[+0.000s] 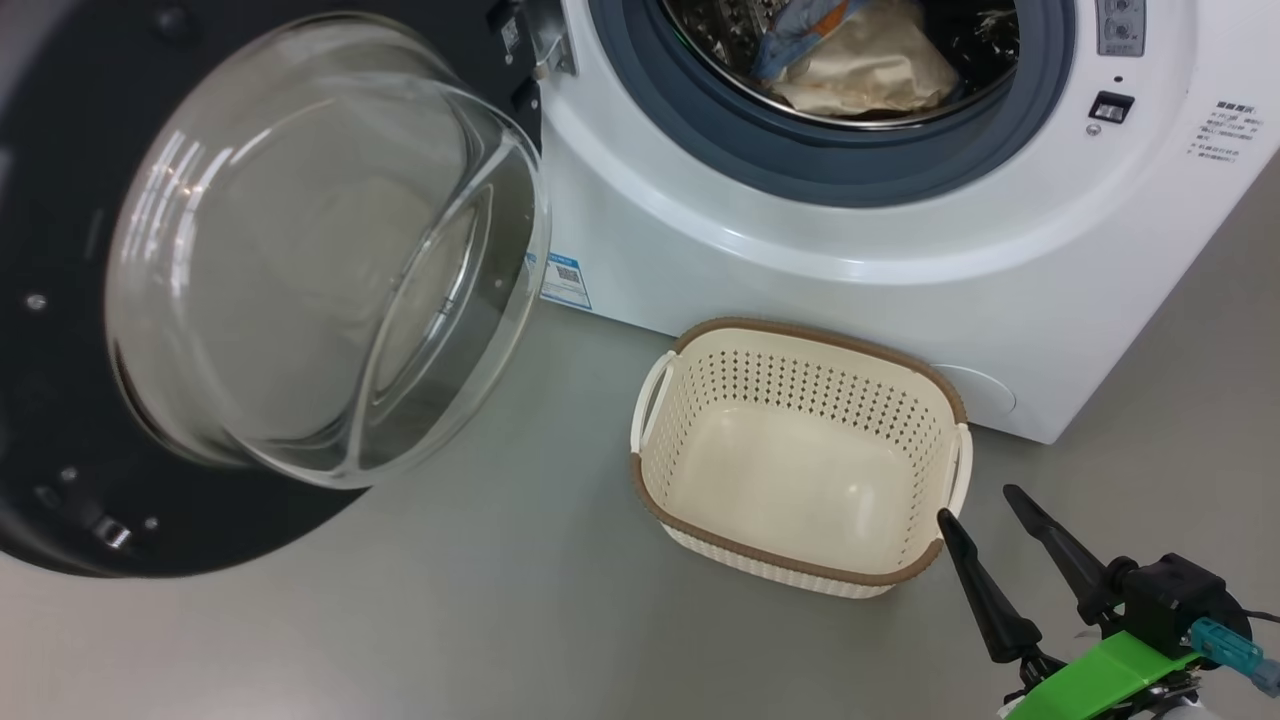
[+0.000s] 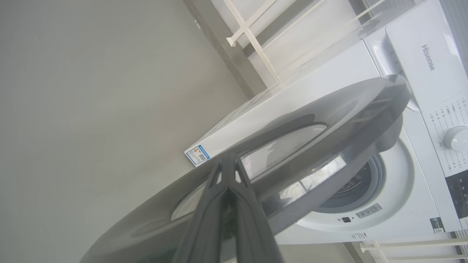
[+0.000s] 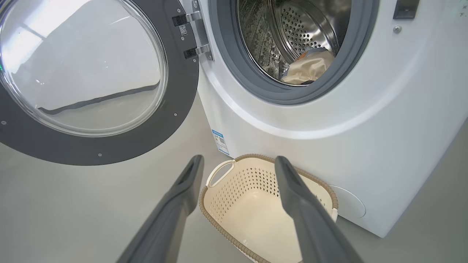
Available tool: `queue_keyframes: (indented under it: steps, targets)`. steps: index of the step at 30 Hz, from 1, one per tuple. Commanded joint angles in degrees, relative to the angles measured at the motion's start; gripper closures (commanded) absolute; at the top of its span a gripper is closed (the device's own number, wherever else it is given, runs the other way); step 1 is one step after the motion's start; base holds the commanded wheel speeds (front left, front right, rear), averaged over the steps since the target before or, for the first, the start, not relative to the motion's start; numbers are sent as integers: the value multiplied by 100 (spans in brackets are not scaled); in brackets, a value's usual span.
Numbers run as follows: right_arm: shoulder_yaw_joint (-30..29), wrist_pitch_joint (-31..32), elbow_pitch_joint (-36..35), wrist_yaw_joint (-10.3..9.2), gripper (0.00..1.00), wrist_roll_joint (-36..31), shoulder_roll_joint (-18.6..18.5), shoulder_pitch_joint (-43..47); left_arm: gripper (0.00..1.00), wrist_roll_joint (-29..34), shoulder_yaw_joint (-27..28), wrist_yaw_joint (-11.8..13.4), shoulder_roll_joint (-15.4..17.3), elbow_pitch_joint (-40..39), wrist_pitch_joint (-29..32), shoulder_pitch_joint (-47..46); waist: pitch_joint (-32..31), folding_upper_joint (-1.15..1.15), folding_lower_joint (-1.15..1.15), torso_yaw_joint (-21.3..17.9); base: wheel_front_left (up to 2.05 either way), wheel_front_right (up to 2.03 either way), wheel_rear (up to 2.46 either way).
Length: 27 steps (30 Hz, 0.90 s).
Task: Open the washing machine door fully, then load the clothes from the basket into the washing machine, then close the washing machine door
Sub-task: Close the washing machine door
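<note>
The left claw, pressed together, is pointing at the washing machine door swung wide just ahead. It is probably the nearer arm for closing. The spread right claw is hovering beside the empty basket, with the clothes lying in the drum.
</note>
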Motion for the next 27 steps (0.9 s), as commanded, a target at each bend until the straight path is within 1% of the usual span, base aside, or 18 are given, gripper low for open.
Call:
queue_keyframes:
  steps: [1,8,17,20,24,27]
  targets:
    - [84,-44,-110,9,0,-36,-26,53,100,-93,95,-67,260,-302,187,-19,-62,0,0,23,0,0,0]
    - [50,-44,-91,9,0,-28,65,144,100,-243,10,-67,299,-855,751,211,-240,0,0,52,0,0,0]
    - [-52,-44,-123,9,0,-20,152,286,100,-429,15,-67,281,-1836,1463,502,-393,0,0,10,0,0,0]
    - [-81,-44,-122,9,0,-20,188,340,100,-505,24,-67,242,-2210,1750,592,-452,0,0,-54,0,0,0]
    - [-134,-44,-138,9,0,-36,249,405,100,-449,-19,-67,184,-2634,2039,677,-520,0,0,-185,0,0,0]
    - [-162,-44,-138,9,0,-34,287,445,100,-405,-91,-67,66,-2925,2189,675,-573,0,0,-307,0,0,0]
